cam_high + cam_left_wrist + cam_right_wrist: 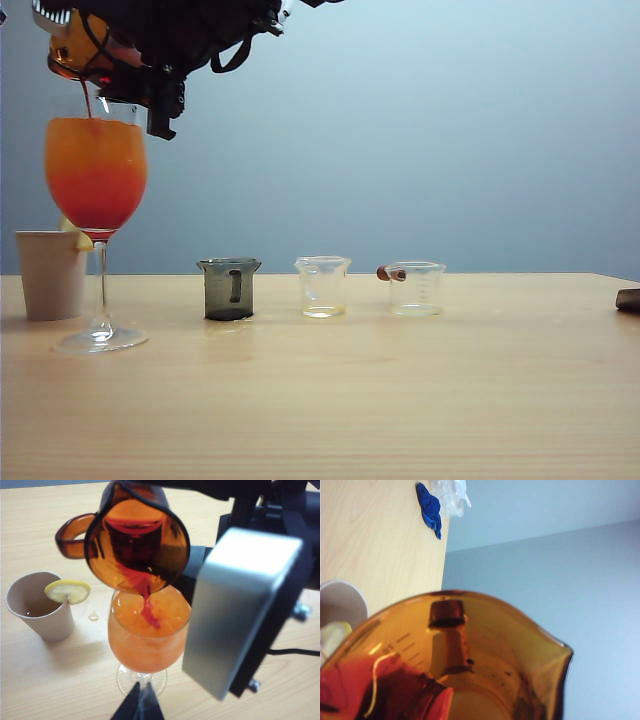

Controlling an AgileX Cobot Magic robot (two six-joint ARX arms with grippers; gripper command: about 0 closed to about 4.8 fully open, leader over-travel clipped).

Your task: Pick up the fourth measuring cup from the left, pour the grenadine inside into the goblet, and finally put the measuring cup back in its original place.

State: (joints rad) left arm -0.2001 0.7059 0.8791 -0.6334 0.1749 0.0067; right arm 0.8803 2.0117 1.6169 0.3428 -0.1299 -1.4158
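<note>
Overhead, the right end effector (150,75) hung at the upper left of the exterior view, its dark arm reaching across above the goblet (96,180). It had hold of the fourth measuring cup (137,542), clamped partly closed around the amber body, though its fingers were mostly lost behind the cup and the arm's bulk. The cup was tipped steeply, lip down, directly over the goblet's mouth and just clear of the rim. From that lip a thin red thread of the grenadine (147,607) ran down into the orange drink, and more of it pooled dark red inside the tilted cup. In the goblet the liquid graded from orange at the top to red at the base of the bowl. The right wrist view was filled by the cup's amber wall and pouring lip, with red syrup at its low side.

The left end effector (137,705) showed only as dark tips at the edge of the left wrist view, close to the goblet's foot on the bench (400,400); it stood fully shut.

Below the right end effector, beside the goblet, stood a paper cup (50,275) with a lemon slice (67,590) on its rim. Farther off along the bench were a smoky grey cup (229,288) and two clear cups (322,286).
</note>
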